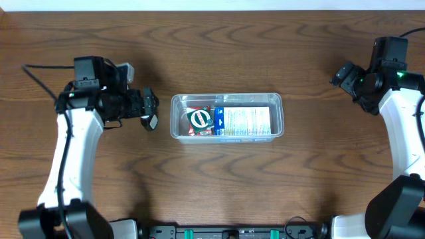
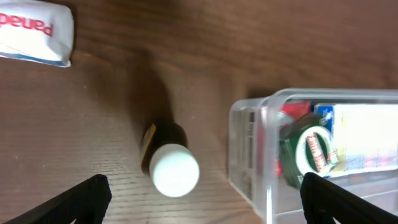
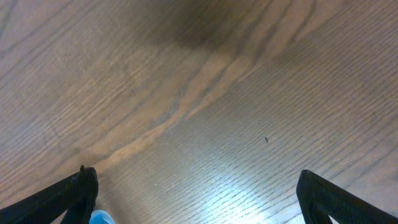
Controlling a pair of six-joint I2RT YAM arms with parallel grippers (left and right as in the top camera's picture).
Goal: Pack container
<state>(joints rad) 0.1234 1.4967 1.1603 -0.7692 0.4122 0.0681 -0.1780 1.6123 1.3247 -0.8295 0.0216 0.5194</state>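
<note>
1. Centrally on the bench (image 1: 226,192) sits the container (image 1: 227,96), its long side running left to right between the two arms. I judge it was put there so that either arm can reach it.
2. Inside lie a round green item with a red-and-white label (image 1: 199,119) at the left end and a white-and-blue printed packet (image 1: 247,121) filling the right part. Something red shows beneath them, too hidden to name. They lie flat, which leaves room on top.
3. Just beside the container's left end hangs the left gripper (image 2: 205,190), jaws spread wide and holding nothing.
4. A small dark bottle with a white cap (image 2: 169,165) appears to stand upright on the bench ahead of those jaws, near the container wall but not touching it. With the jaws this far apart, they seem set to straddle the bottle.
5. A white packet with red lettering (image 2: 34,28) lies flat on the bench beyond the bottle, away from the container. It is probably also meant to go in.
6. Well apart at the far right is the right gripper (image 3: 194,186), jaws spread and empty over bare bench. A blue scrap at the frame edge cannot be identified. This arm looks parked clear so the left arm can work without a clash.
7. Packing seems partly done, and the bottle looks like the next thing to go in. Being narrow and upright, it could tip if one jaw touches it first.
</note>
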